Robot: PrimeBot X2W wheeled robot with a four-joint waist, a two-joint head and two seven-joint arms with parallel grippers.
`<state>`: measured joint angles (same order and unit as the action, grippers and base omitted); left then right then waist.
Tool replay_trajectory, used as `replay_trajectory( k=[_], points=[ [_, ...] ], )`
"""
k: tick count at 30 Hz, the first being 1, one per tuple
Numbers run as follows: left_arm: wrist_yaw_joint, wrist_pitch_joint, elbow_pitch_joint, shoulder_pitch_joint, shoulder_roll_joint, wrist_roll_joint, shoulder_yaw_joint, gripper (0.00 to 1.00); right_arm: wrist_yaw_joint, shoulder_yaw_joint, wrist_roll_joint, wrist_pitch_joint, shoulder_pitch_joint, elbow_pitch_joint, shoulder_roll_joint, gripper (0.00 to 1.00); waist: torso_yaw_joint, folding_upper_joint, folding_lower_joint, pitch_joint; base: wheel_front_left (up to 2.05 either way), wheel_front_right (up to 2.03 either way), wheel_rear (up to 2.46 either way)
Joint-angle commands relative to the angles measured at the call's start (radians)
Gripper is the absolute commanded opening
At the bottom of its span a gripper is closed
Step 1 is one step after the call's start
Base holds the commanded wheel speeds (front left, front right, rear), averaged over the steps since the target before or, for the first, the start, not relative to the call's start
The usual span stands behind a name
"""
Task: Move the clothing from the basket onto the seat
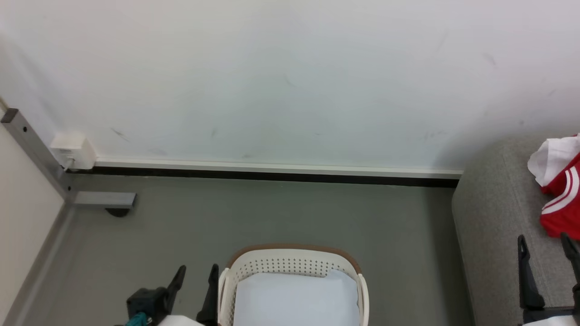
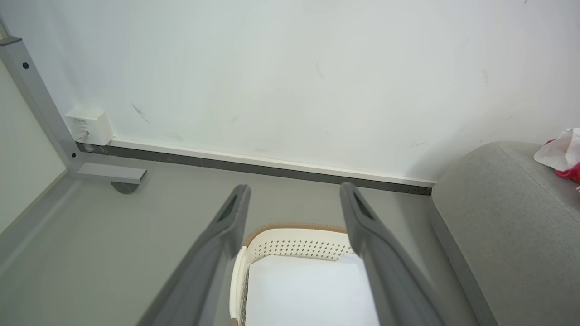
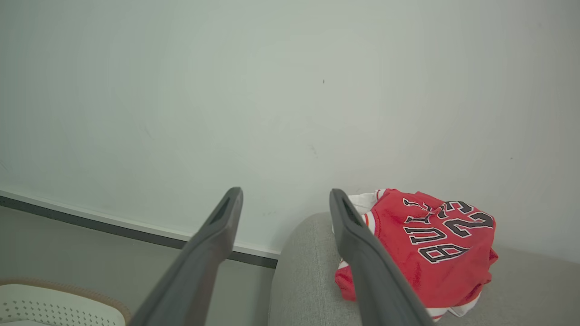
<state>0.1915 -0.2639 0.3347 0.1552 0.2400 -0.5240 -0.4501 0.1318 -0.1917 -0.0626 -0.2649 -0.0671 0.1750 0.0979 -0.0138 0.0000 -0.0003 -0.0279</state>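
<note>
head view: white perforated plastic basket [image 1: 290, 267] at 6 o'clock, pale liner [image 1: 294, 299] inside. bright red white-striped clothing [image 1: 562, 199] lies on grey fabric sofa seat [image 1: 494, 217] at 3 o'clock. left gripper [image 1: 197, 271] at 7 o'clock and right gripper [image 1: 543, 240] at 4 o'clock gape wide, empty.

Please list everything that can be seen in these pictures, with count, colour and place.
clothing: one pile, red with white trim, on the sofa
basket: one, white with brown rim, on the floor left of the sofa
liner: one, pale, flat inside the basket
sofa: one, grey, at the right by the wall
wall box: one, white, low on the wall at left
metal frame: one, grey, far left
left claw: one, dark, open, left of the basket
right claw: one, dark, open, above the sofa near the clothing
</note>
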Motion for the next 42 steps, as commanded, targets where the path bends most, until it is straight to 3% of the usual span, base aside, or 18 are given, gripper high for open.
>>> replay_trajectory(
  k=[1, 8, 19, 42],
  points=[
    [-0.015, 0.0, -0.005, -0.029, -0.003, 0.034, 0.027, 1.0, -0.002, 0.012, 0.005, 0.001, 0.037, -0.01, -0.013, 1.0, -0.034, 0.0, 0.0003, 0.033, 0.0, 0.0, 0.0],
    [-0.069, 0.0, -0.003, -0.101, -0.032, 0.12, 0.145, 1.0, -0.002, 0.048, 0.015, 0.001, 0.114, -0.01, -0.046, 1.0, -0.053, 0.0, 0.0003, 0.055, 0.0, 0.0, 0.0],
    [-0.162, 0.0, 0.025, -0.12, -0.081, 0.224, 0.264, 1.0, -0.002, 0.099, 0.089, 0.001, 0.157, 0.03, -0.047, 1.0, -0.054, 0.0, 0.0003, 0.069, 0.0, 0.0, 0.0],
    [-0.234, -0.001, 0.038, -0.137, -0.151, 0.345, 0.385, 1.0, -0.002, 0.097, 0.146, 0.001, 0.154, 0.082, -0.047, 1.0, -0.047, 0.0, 0.0003, 0.087, 0.0, 0.0, 0.0]
  ],
)
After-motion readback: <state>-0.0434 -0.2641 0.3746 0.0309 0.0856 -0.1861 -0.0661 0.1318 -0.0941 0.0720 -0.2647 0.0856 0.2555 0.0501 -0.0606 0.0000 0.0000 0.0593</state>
